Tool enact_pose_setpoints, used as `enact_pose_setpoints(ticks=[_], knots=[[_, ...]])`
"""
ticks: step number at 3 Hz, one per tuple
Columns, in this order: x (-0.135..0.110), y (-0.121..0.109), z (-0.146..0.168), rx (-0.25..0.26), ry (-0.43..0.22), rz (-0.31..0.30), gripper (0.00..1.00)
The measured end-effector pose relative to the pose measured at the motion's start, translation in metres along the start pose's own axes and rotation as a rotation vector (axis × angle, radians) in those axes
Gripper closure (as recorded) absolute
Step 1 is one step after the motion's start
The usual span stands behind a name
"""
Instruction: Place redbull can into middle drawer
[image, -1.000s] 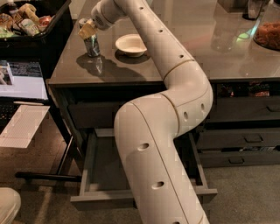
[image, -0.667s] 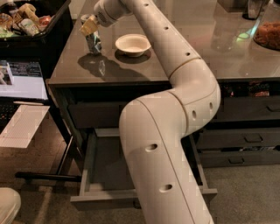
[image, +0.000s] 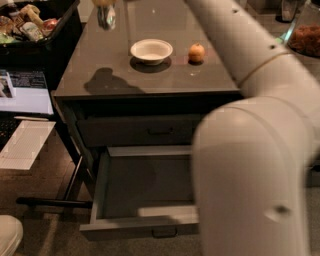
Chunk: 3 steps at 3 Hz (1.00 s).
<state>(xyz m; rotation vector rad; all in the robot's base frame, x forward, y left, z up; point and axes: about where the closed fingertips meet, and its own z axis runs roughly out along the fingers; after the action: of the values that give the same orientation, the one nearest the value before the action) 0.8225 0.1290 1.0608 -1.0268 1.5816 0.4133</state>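
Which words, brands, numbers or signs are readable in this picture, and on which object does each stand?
No text here can be read.
On the redbull can, just below the gripper at the top edge: print too blurred.
On the laptop screen: content too small.
On the packets in the black bin: labels blurred.

Gripper (image: 103, 2) with redbull can (image: 106, 16) above counter (image: 90, 50), behind bowl (image: 151, 50); middle drawer (image: 140, 225) below.

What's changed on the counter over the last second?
The gripper, at the top edge of view, has lifted the redbull can higher above the counter. The arm swung rightward, uncovering an orange. The white bowl and the open middle drawer stayed put.
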Motion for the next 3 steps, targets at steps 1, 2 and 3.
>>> enact_pose_setpoints(ticks=[1,2,3], knots=[[-0.061,-0.006,-0.098,0.127,-0.141,0.017,1.0],[-0.078,0.023,-0.15,0.167,-0.155,0.083,1.0],[-0.014,0.066,-0.163,0.138,0.055,0.18,1.0]])
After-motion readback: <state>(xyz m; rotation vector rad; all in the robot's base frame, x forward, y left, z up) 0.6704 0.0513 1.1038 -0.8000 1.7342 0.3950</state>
